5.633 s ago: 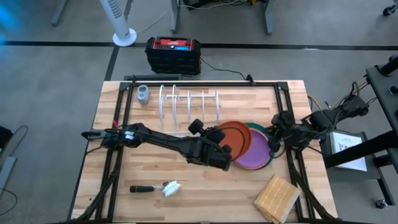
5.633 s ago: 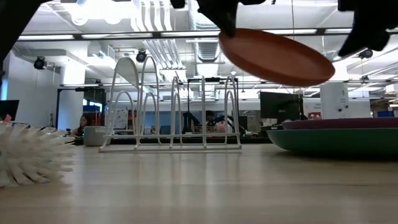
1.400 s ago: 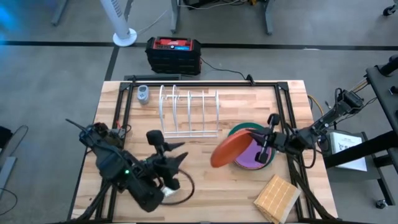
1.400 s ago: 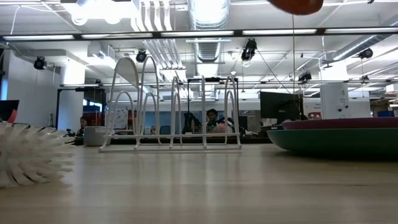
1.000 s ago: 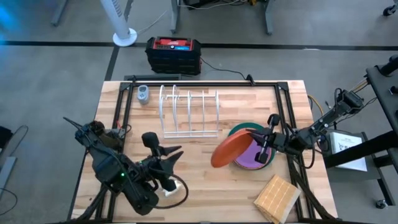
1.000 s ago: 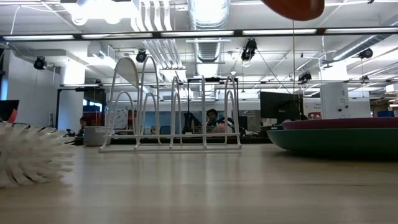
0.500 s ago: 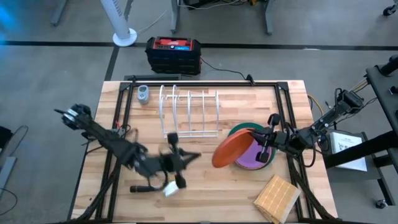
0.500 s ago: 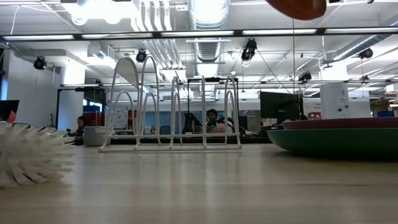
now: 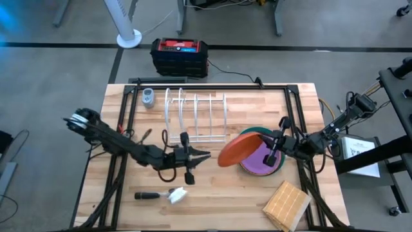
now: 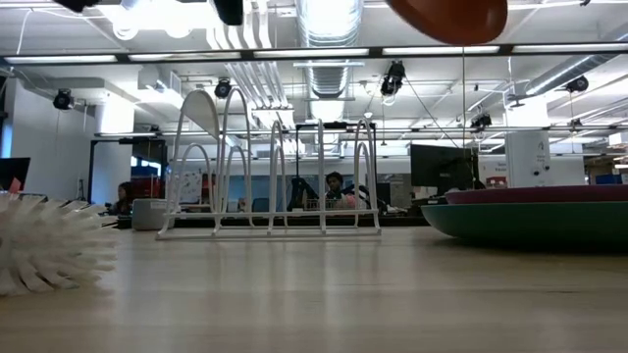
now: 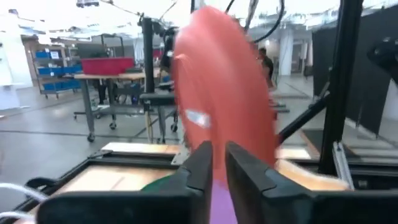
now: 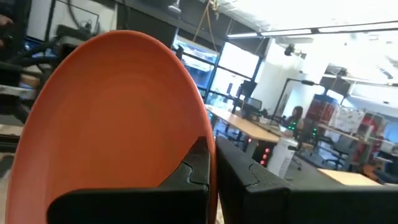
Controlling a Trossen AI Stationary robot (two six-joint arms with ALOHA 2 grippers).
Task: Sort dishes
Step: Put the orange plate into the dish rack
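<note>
Cropping orange plate (image 10: 449, 18), teal plate (image 9: 252, 133) mostly covered

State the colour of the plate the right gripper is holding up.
Orange plate, clamped by the right gripper; the right wrist view shows it best.

The orange plate (image 9: 233, 151) is round, smooth and matte, raised off the bench and tilted, hanging just left of the stack, right of centre. The purple plate (image 9: 262, 159) lies flat on the larger teal-green plate (image 9: 253, 132), whose rim shows along the far side; both sit near the bench's right edge. In the low view the stacked pair rests level on the wood.
</note>
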